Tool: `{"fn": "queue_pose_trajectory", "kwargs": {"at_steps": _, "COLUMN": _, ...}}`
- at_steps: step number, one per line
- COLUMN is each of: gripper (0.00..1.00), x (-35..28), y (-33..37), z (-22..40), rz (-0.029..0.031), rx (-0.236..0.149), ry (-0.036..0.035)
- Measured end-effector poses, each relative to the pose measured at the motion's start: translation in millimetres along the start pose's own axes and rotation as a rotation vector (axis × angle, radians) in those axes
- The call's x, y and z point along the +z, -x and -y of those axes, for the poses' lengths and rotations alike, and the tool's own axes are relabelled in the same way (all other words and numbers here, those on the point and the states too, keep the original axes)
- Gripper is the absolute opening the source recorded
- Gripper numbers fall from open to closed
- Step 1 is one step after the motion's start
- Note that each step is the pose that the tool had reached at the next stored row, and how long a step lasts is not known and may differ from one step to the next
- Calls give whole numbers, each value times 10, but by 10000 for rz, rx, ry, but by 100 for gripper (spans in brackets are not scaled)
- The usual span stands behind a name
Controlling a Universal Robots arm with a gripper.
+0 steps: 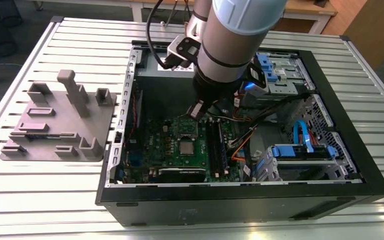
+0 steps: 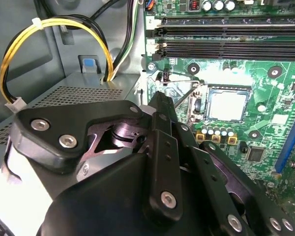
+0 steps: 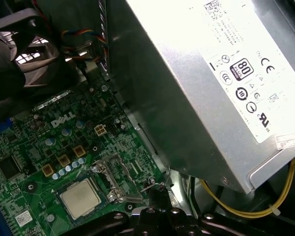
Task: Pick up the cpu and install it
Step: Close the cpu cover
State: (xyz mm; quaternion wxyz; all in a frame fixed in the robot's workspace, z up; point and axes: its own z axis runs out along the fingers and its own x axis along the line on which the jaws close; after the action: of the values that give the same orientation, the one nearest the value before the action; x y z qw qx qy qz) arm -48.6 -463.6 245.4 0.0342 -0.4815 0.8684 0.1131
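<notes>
The small square cpu with its shiny silver-grey metal top (image 2: 226, 104) (image 3: 80, 197) (image 1: 187, 148) sits flat in the socket of the green motherboard (image 2: 265, 123) (image 3: 44, 147), apart from the black pincer (image 2: 160, 105) (image 3: 156, 194), whose tips hover just beside the socket's raised metal lever (image 2: 185, 96). The pincer is fully shut; nothing visible is in it. Close behind it stands the large grey boxy power supply (image 3: 196, 88), inside the open black computer case (image 1: 245, 200) on the slatted metal surface (image 1: 38, 200).
</notes>
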Motion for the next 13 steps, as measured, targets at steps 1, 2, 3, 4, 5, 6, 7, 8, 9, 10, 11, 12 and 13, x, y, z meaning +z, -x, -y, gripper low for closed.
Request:
{"fn": "queue_pose_trajectory", "kwargs": {"at_steps": 1, "gripper": 10, "x": -2, "y": -6, "z": 4, "rz": 0, "rx": -1, "ry": 1}}
{"fn": "queue_pose_trajectory", "kwargs": {"at_steps": 2, "gripper": 10, "x": -4, "y": -15, "z": 9, "rz": 0, "rx": -3, "ry": 0}}
{"fn": "queue_pose_trajectory", "kwargs": {"at_steps": 3, "gripper": 10, "x": -7, "y": -24, "z": 14, "rz": -1, "rx": -3, "ry": 0}}
{"fn": "queue_pose_trajectory", "kwargs": {"at_steps": 4, "gripper": 10, "x": -9, "y": -35, "z": 21, "rz": 0, "rx": -5, "ry": 1}}
{"fn": "queue_pose_trajectory", "kwargs": {"at_steps": 5, "gripper": 10, "x": -13, "y": -47, "z": 28, "rz": -1, "rx": -7, "ry": 1}}
{"fn": "queue_pose_trajectory", "kwargs": {"at_steps": 6, "gripper": 10, "x": -15, "y": -57, "z": 34, "rz": -2, "rx": -8, "ry": 1}}
{"fn": "queue_pose_trajectory", "kwargs": {"at_steps": 7, "gripper": 10, "x": -18, "y": -66, "z": 40, "rz": -3, "rx": -10, "ry": 1}}
{"fn": "queue_pose_trajectory", "kwargs": {"at_steps": 8, "gripper": 10, "x": -21, "y": -74, "z": 45, "rz": -3, "rx": -11, "ry": 1}}
{"fn": "queue_pose_trajectory", "kwargs": {"at_steps": 9, "gripper": 10, "x": -23, "y": -82, "z": 50, "rz": -4, "rx": -12, "ry": 1}}
{"fn": "queue_pose_trajectory", "kwargs": {"at_steps": 10, "gripper": 10, "x": -25, "y": -90, "z": 54, "rz": -3, "rx": -12, "ry": 1}}
{"fn": "queue_pose_trajectory", "kwargs": {"at_steps": 11, "gripper": 10, "x": -26, "y": -93, "z": 55, "rz": -4, "rx": -11, "ry": 1}}
{"fn": "queue_pose_trajectory", "kwargs": {"at_steps": 12, "gripper": 10, "x": -26, "y": -94, "z": 56, "rz": -3, "rx": -10, "ry": 1}}
{"fn": "queue_pose_trajectory", "kwargs": {"at_steps": 13, "gripper": 10, "x": -27, "y": -95, "z": 58, "rz": -4, "rx": -11, "ry": 1}}
